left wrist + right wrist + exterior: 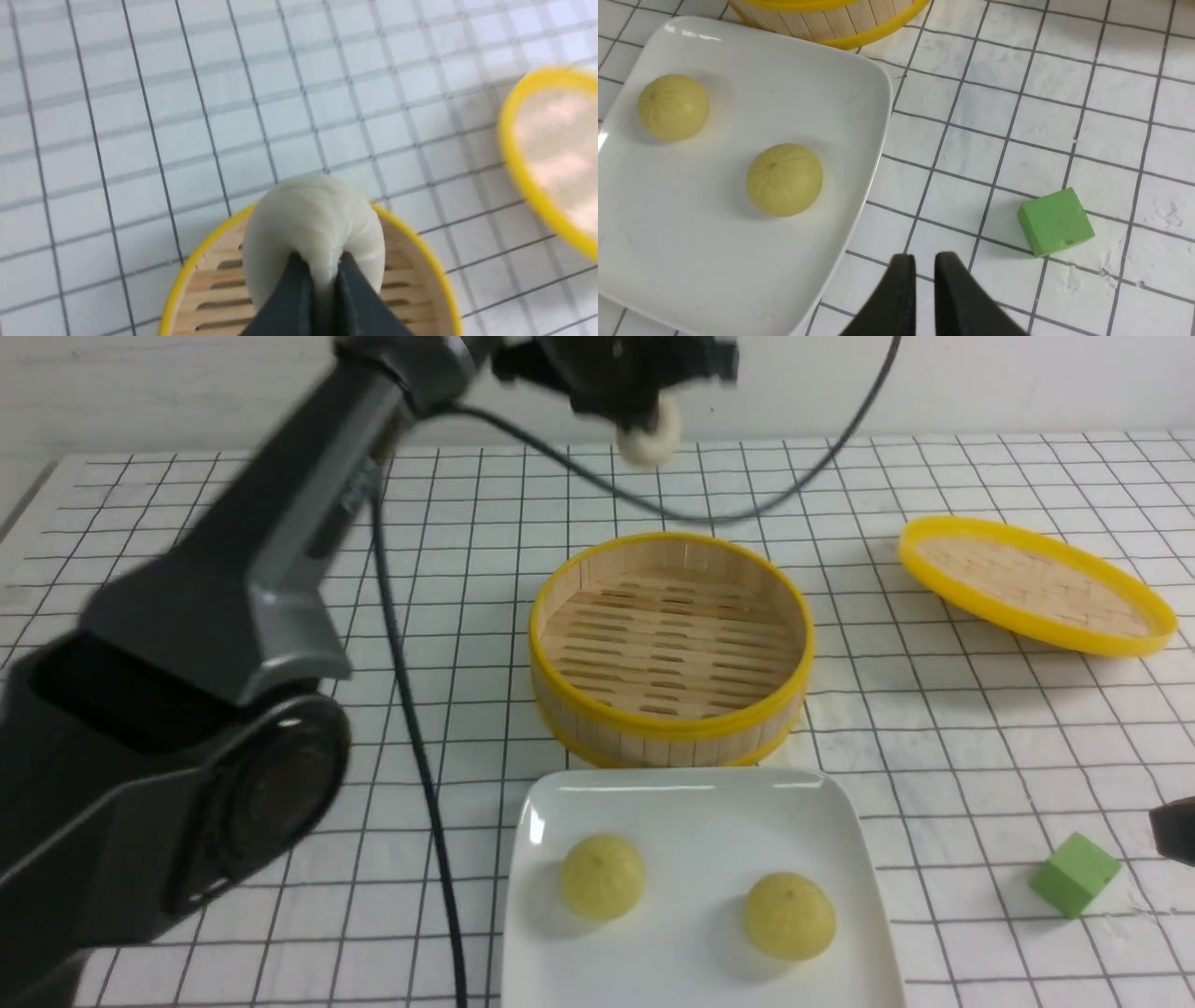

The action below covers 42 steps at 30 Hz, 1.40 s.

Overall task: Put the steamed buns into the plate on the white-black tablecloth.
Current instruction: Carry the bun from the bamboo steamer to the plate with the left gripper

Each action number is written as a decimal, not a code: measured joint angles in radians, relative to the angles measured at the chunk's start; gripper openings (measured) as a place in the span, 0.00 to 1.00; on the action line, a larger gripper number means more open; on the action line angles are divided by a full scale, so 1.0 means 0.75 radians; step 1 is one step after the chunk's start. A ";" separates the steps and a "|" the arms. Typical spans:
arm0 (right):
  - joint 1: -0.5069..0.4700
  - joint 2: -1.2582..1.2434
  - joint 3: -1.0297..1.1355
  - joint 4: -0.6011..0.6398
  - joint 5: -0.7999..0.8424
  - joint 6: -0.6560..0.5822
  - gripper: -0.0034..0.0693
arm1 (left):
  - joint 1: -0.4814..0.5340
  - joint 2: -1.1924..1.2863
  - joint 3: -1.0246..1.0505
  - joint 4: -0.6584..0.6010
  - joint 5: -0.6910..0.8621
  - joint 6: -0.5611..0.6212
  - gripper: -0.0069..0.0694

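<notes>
Left arm, main link (pixel 215 607): broad boxy shell, metallic grey upper face over matt black flanks, bevelled edges.
Left arm, joint cap (pixel 266 793): round glossy black disc set in a black housing.
Cable (pixel 415 737): thin, black, round in section, a single strand beside the link.
Second cable (pixel 747 513): thin, black, a long slack loop.
Left gripper (pixel 321 268): two dark charcoal fingers (pixel 292 298), smooth and matt, wedge-shaped, tapering to narrow blunt tips. Its black head is blurred in the front view.
Right gripper (pixel 924 263): same pattern, with two matt black fingers (pixel 901 298), broad at the base, rounded at the tips, faintly grainy surface.
</notes>
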 joint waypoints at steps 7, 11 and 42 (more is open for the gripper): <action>0.000 0.000 0.000 0.000 0.006 0.000 0.17 | -0.002 -0.338 0.362 -0.275 0.000 0.087 0.12; 0.000 0.000 0.000 0.000 0.010 0.000 0.18 | -0.006 -0.593 0.955 -0.376 0.000 0.140 0.13; 0.000 -0.338 -0.064 -0.051 0.361 0.023 0.21 | -0.350 -0.758 2.199 -0.340 -0.639 0.161 0.67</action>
